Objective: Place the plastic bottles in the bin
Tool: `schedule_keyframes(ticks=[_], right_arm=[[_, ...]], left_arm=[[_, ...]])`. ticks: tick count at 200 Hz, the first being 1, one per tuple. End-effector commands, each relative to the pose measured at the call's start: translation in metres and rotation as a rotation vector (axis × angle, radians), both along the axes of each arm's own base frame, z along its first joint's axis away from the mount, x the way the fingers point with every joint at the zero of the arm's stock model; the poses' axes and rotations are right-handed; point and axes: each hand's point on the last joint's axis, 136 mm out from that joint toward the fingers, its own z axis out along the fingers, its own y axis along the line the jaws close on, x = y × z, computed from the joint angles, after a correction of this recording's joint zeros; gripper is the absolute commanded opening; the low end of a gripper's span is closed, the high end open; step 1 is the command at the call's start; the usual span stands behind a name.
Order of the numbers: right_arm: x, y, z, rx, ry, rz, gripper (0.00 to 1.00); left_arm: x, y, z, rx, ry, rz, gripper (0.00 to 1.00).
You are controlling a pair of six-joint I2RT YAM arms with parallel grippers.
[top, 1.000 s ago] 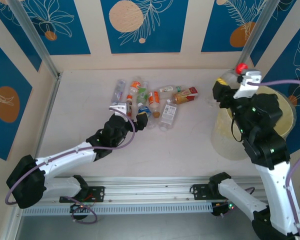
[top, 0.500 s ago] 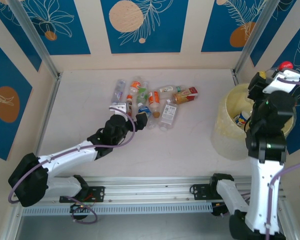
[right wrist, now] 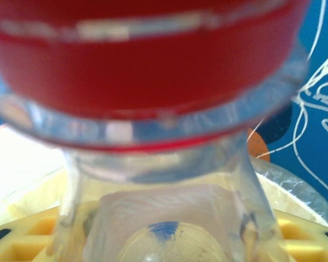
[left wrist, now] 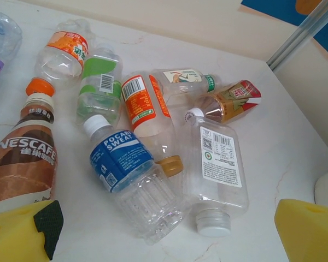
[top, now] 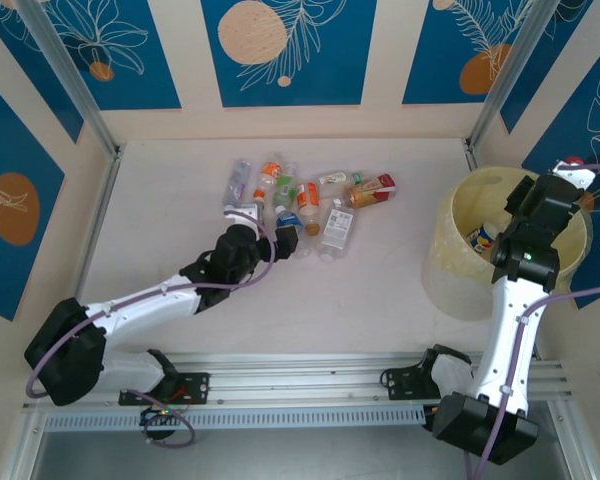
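left claw (left wrist: 164,243) spread wide, empty, at the heap | 9 plastic bottles (left wrist: 126,164) lying on tabletop (top: 160,230) | right claw (right wrist: 164,234) clamped on 1 red-capped bottle (right wrist: 153,60) above 1 bin (top: 448,272)

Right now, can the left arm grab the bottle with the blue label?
Probably yes. The left gripper is open, and the blue-label bottle lies just ahead of its fingers with nothing on top. The neighbouring bottles lie tight against it, so they may get nudged.
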Motion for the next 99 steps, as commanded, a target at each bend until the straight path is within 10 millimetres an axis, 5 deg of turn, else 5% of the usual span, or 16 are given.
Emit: schedule_keyframes(ticks=[1, 22, 52, 99], right_arm=[[0.009, -0.005, -0.008, 0.032, -0.016, -0.013, 0.62], [0.009, -0.013, -0.022, 0.077, 0.075, -0.065, 0.82], [0.011, -0.01, -0.017, 0.105, 0.099, -0.066, 1.0], [0.016, 0.014, 0.001, 0.111, 0.027, 0.02, 0.99]], left_arm=[[0.005, -0.005, 0.007, -0.032, 0.015, -0.008, 1.0], [0.005, -0.007, 0.005, -0.038, 0.026, -0.017, 1.0], [0.006, -0.005, 0.003, -0.034, 0.031, -0.006, 1.0], [0.009, -0.006, -0.003, -0.025, 0.061, 0.002, 1.0]])
